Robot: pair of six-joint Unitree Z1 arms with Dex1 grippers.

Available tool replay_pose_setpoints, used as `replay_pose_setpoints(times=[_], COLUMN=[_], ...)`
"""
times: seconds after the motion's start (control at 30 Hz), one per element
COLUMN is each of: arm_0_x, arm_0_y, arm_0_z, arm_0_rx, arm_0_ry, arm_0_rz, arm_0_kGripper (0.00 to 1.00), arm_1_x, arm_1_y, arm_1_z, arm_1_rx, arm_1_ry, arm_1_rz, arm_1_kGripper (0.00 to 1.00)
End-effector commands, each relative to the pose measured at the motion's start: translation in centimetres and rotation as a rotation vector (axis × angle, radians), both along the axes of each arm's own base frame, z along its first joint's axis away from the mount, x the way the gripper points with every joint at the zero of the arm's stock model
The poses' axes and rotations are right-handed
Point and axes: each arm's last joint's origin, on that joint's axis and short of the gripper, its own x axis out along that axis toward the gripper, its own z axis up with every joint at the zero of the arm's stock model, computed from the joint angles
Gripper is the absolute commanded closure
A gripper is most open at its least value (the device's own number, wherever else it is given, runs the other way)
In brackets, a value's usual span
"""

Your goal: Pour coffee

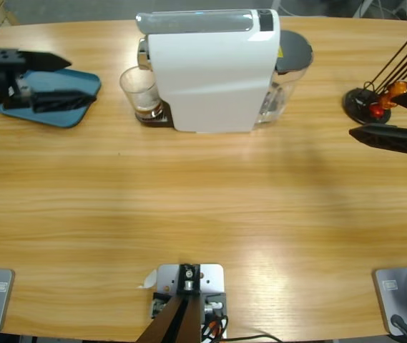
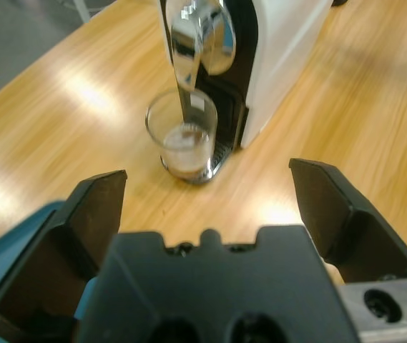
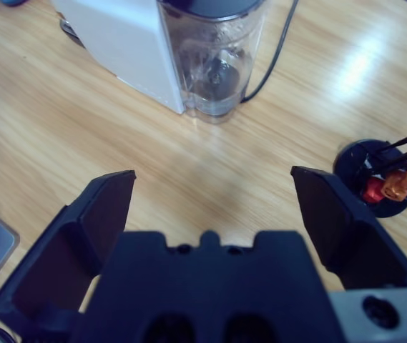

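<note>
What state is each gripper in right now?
Left gripper: open, holding nothing, facing the glass tumbler under the coffee machine spout.
Right gripper: open, holding nothing.

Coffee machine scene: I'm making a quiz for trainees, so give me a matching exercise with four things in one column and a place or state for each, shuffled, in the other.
Things:
1. glass tumbler
2. blue tray
3. capsule stand
4. left gripper

Places or states:
A. on the table, beside the right gripper
B. jaws open, holding nothing
C. under the left gripper
D. under the spout of the white coffee machine, a little clear liquid inside

Pairs: 1-D, 2-C, 3-A, 4-B
</note>
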Motion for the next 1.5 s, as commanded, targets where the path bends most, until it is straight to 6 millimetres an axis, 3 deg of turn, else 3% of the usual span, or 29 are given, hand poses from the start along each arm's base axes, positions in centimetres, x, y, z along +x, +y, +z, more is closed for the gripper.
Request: replay_pose_setpoints(times=[0.03, 0.2, 0.27, 0.4, 0.63, 0.87, 1.0, 1.5], arm_0_x=[2.0, -0.4, -0.4, 0.8, 5.6, 6.4, 8.0, 10.5], arm_0_y=[-0.6, 0.6, 1.6, 2.9, 2.2, 2.5, 2.1, 1.3], arm_0_z=[-1.8, -1.5, -1.0, -1.2, -5.1, -6.3, -7.3, -9.3], arm_0_rx=[-0.066, -0.062, -0.070, -0.131, -0.169, -0.074, -0.039, -0.073], arm_0_ry=[0.132, 0.109, 0.067, 0.076, 0.111, 0.105, 0.072, 0.067], arm_0_rz=[-0.048, -0.065, -0.071, -0.082, -0.217, -0.150, -0.187, -0.289], arm_0_kGripper=[0.000, 0.000, 0.000, 0.000, 0.000, 0.000, 0.000, 0.000], arm_1_x=[1.4, 1.7, 1.8, 1.8, 1.9, 2.0, 2.0, 2.3], arm_1_y=[0.2, 0.4, 0.4, 0.4, 0.5, 0.5, 0.5, 0.8], arm_1_z=[-1.7, -1.9, -1.9, -1.9, -2.0, -2.1, -2.1, -2.3], arm_1_rx=[-0.026, -0.029, -0.030, -0.030, -0.034, -0.031, -0.030, -0.032], arm_1_ry=[0.082, 0.099, 0.100, 0.101, 0.107, 0.107, 0.109, 0.124], arm_1_rz=[-0.018, -0.012, -0.012, -0.013, -0.013, -0.010, -0.007, 0.002], arm_1_kGripper=[0.000, 0.000, 0.000, 0.000, 0.000, 0.000, 0.000, 0.000])
